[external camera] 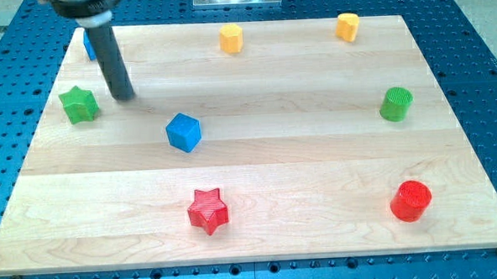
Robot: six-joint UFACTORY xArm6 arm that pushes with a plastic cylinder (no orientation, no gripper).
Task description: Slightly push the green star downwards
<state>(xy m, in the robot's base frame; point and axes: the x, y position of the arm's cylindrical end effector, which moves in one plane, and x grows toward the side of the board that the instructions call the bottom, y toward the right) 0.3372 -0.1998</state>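
Green plastic star (79, 104) sat just left of my bare tip (126, 96), untouched; pushing from there risked shoving it sideways off the wooden board (317, 162).

You see a straight, dark grey, smooth, cylindrical rod; my tip (126, 97) is its blunt lower end. At 12 o'clock it joins a wider black rounded mount, cropped by the frame.

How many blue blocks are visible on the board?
2. One blue cube lies left of centre. A second blue block sits at the view's top left, mostly hidden behind the rod, so its shape is unclear.
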